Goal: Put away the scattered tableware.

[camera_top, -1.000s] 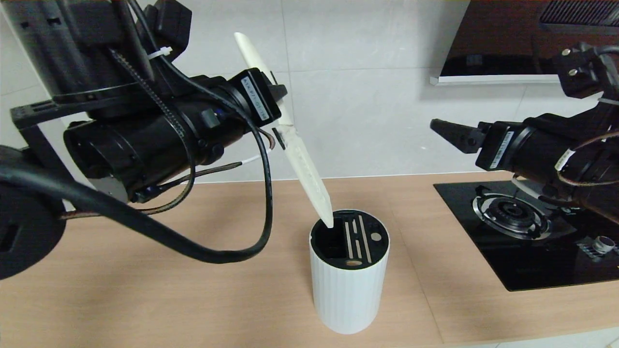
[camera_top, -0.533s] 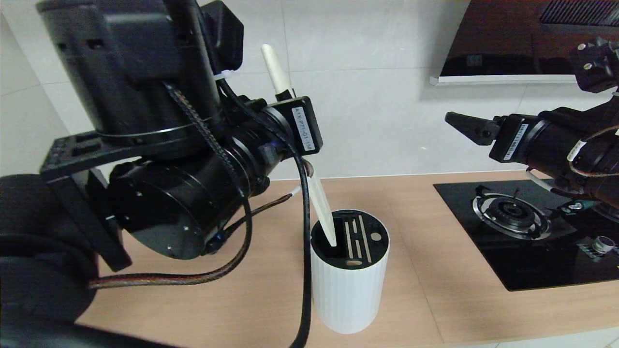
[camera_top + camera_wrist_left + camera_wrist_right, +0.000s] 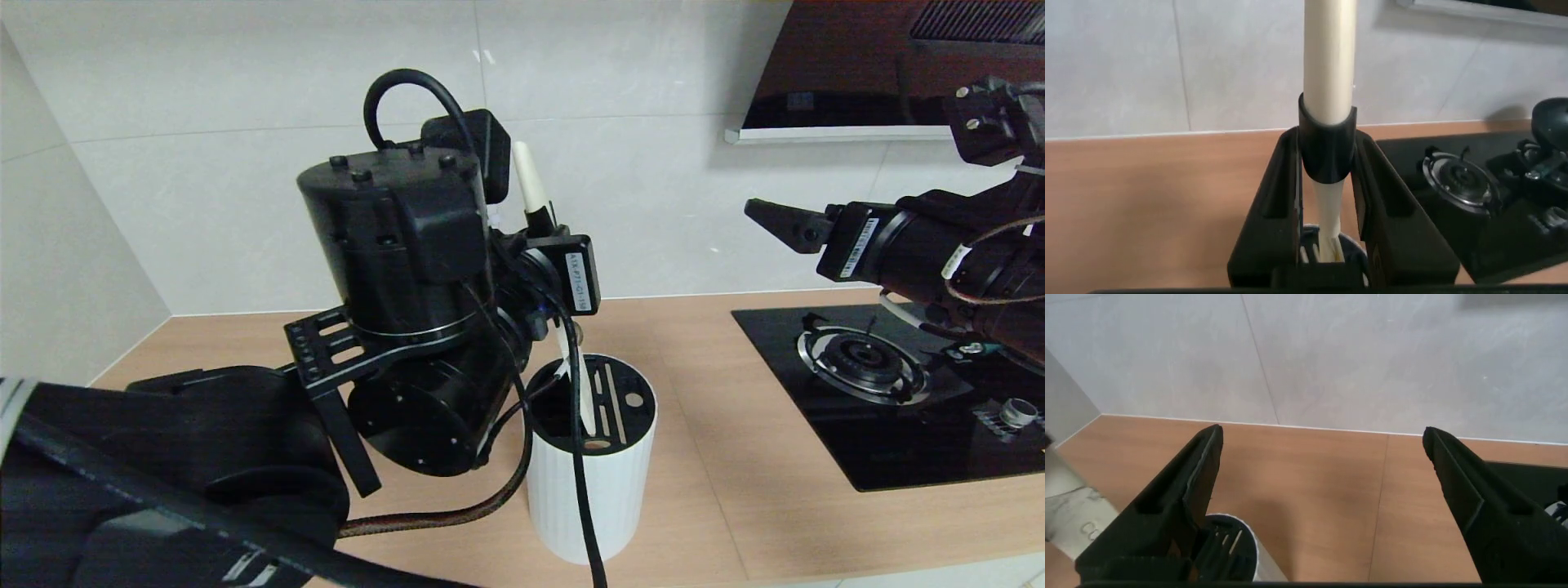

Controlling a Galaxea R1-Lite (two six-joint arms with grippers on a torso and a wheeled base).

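Nearly upright, the knife (image 3: pixel 527 178) is clamped in the left gripper (image 3: pixel 1327 147), blade tip over the white holder (image 3: pixel 588 490) on the counter (image 3: pixel 735 490). Off to the side, the right gripper (image 3: pixel 1321 437) hovers level, jaws spread.

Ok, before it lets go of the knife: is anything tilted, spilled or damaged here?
Nothing stands out. The white holder stands upright on the counter, and nothing is spilled. The knife leans only slightly in the left gripper, with its tip at the holder's slotted top.
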